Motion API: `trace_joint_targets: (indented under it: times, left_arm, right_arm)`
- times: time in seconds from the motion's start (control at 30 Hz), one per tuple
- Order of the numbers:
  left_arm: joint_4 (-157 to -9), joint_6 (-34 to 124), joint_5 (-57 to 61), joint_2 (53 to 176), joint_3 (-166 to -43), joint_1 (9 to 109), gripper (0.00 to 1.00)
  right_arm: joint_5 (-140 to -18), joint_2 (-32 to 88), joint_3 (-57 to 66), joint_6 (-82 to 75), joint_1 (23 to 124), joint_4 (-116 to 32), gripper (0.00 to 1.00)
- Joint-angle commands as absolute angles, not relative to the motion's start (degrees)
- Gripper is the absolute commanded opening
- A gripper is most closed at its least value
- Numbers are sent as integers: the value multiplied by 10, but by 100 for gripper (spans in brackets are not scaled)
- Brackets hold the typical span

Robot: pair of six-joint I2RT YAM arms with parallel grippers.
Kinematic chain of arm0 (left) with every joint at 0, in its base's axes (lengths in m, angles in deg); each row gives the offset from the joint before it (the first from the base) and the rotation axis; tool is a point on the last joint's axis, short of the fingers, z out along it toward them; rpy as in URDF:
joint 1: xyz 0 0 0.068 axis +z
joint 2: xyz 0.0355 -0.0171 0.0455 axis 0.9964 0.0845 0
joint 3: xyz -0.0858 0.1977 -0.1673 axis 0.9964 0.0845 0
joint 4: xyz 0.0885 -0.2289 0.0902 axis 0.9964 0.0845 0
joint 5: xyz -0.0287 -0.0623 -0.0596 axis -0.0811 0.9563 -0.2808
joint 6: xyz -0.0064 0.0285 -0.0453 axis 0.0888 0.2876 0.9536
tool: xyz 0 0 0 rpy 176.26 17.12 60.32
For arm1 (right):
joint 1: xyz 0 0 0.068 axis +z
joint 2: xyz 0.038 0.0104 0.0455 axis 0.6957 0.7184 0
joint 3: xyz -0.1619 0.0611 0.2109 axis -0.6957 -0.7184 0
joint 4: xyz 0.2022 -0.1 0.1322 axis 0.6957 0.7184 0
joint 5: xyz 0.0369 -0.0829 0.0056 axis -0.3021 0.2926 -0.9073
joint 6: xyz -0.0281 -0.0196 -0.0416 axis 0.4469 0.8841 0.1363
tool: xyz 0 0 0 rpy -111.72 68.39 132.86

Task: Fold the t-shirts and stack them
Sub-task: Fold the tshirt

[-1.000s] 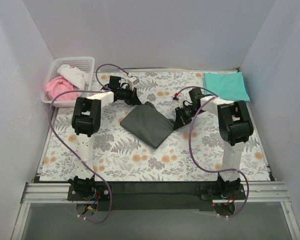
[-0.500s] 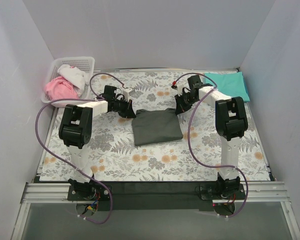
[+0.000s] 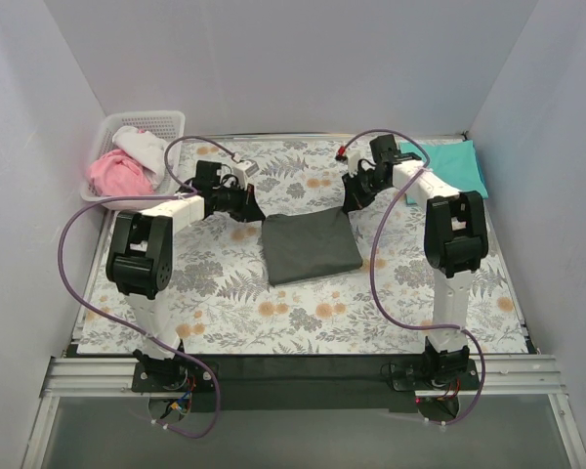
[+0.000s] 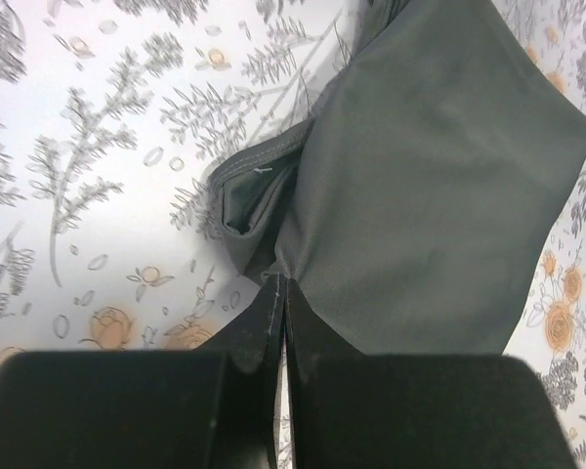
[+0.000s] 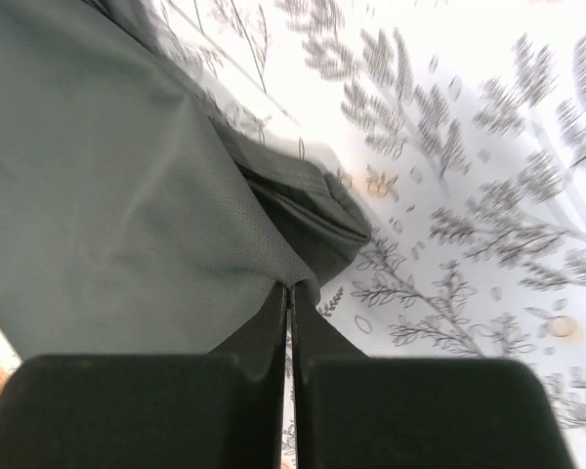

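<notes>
- Fingers [image 4: 249, 327] of the left gripper [image 4: 278, 285] are pressed together on a pinch of dark cloth at the far left corner of the charcoal t-shirt [image 3: 311, 249]. A loose lip of hem bulges just beyond the tips.
- The right gripper [image 5: 288, 288] does the same at the far right corner, with its fingers [image 5: 317, 322] closed on a tuck of the same shirt. That wrist view is blurred, so the number of layers in the pinch cannot be told.
- A second ago the shirt lay as a skewed diamond in the middle of the floral sheet [image 3: 273, 313], with the two grippers at uneven heights around it.
- The right gripper has since swung towards the back wall and levelled out with the left one. The cloth between them is now drawn into a neat rectangle, square to the table edges.
- The fold of this shirt therefore looks finished or very nearly so, and the likely remaining work here is to let go cleanly without dragging the corners.
- The teal t-shirt [image 3: 449, 166] lies folded at the far right corner, well apart from the charcoal one, so the stacking is not yet done.
- The basket [image 3: 148, 116] at far left holds pink and white cloth, which neither arm touches.
</notes>
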State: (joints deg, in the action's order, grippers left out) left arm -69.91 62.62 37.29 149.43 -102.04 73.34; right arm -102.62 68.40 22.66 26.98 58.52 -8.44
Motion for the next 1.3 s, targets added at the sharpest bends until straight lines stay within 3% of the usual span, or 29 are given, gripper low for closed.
trace_joint_targets:
  times: [0.0, 0.37, 0.57, 0.67, 0.7, 0.8, 0.87, 0.9, 1.03, 1.1, 1.27]
  left_arm:
    - [-753, 649, 384, 1443, -1034, 750, 0]
    - [-744, 651, 329, 1643, -1177, 755, 0]
    - [-740, 672, 305, 1690, -1226, 756, 2]
    - [-716, 692, 299, 1691, -1261, 763, 13]
    - [-702, 698, 303, 1686, -1270, 766, 15]
    - [-673, 719, 340, 1660, -1299, 782, 31]
    - [-663, 728, 357, 1633, -1296, 786, 48]
    - [-664, 733, 369, 1598, -1277, 786, 48]
    - [-687, 803, 464, 1534, -1208, 784, 45]
    - [-715, 882, 532, 1526, -1172, 779, 39]
    - [-824, 979, 560, 1508, -1033, 737, 35]
  right_arm:
    - [-1056, 640, 282, 278, 579, -92, 1]
    - [-1012, 814, 361, 267, 578, -119, 1]
    - [-977, 823, 385, 243, 579, -150, 1]
    - [-949, 811, 406, 233, 577, -138, 14]
    - [-939, 804, 409, 232, 576, -135, 27]
    - [-929, 774, 427, 225, 571, -118, 50]
    - [-939, 738, 423, 211, 567, -111, 55]
    - [-965, 725, 413, 205, 567, -106, 56]
    - [-1123, 643, 335, 157, 565, -112, 50]
    - [-1219, 633, 301, 114, 567, -118, 43]
    - [-1303, 632, 194, 50, 586, -184, 36]
